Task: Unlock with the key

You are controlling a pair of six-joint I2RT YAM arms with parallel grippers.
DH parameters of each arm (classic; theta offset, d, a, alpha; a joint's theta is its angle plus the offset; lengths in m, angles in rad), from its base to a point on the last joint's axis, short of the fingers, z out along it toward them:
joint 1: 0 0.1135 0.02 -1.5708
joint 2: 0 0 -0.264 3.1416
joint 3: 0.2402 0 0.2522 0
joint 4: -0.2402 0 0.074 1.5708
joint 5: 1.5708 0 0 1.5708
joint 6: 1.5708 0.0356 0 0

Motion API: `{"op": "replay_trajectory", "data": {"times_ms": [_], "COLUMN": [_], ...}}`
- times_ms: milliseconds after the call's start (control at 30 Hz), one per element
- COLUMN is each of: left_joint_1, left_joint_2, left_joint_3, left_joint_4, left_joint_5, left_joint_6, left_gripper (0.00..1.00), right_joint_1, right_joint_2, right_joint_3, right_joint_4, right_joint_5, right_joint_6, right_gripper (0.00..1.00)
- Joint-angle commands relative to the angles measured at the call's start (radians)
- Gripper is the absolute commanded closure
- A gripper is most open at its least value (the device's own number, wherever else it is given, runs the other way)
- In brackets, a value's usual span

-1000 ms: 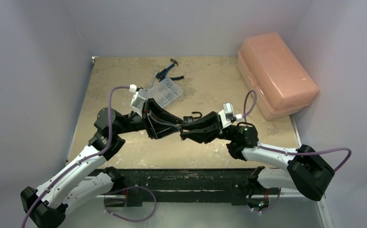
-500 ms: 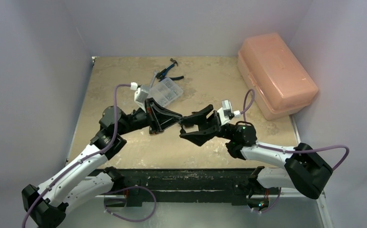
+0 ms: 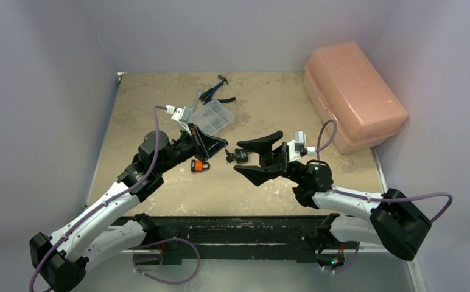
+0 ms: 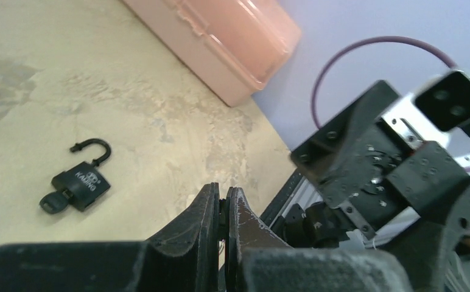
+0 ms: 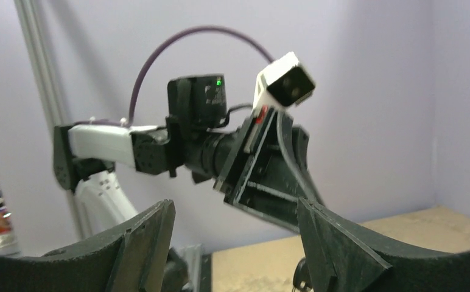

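Note:
A black padlock (image 3: 242,156) lies on the tan table (image 3: 269,109) with its shackle swung open. The left wrist view shows this padlock (image 4: 81,182) with a key (image 4: 49,202) stuck in its bottom. My right gripper (image 3: 237,160) hovers over it, open and holding nothing; in its own view the right gripper (image 5: 235,210) frames the left arm, and a dark key hanging from the left gripper peeks in at the bottom edge. My left gripper (image 3: 224,146) is shut just left of the lock, apart from it. Its fingers (image 4: 208,204) are pressed nearly together.
A small orange padlock (image 3: 199,165) lies under the left arm. A clear parts box (image 3: 213,117) and blue-handled pliers (image 3: 215,92) sit at the back. A large pink case (image 3: 354,91) stands at the right edge. A black rail (image 3: 232,228) runs along the near edge.
The right gripper opened and drew back slightly right, leaving the black padlock on the table. The left gripper shut and moved toward the back of the table, uncovering the orange padlock.

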Motion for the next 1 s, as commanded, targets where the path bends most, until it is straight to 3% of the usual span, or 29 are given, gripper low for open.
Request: {"op": "replay_trajectory", "data": {"times_ms": [0, 333, 967], "left_joint_1": [-0.001, 0.000, -0.001], "left_joint_2": [0.011, 0.042, 0.034], "left_joint_3": [0.050, 0.026, 0.001], "left_joint_4": [-0.047, -0.020, 0.002], "left_joint_5": [-0.124, -0.196, -0.204], "left_joint_6": [-0.059, -0.149, -0.170], "left_gripper": [1.00, 1.00, 1.00], "right_joint_1": [0.005, 0.037, 0.094], "right_joint_2": [-0.046, 0.016, 0.148], "right_joint_3": [0.002, 0.029, 0.112], "right_joint_4": [0.005, -0.096, -0.216], "right_joint_5": [0.115, 0.189, 0.352], "right_joint_6": [-0.157, -0.251, -0.372], "right_gripper": [0.21, 0.35, 0.59]}}
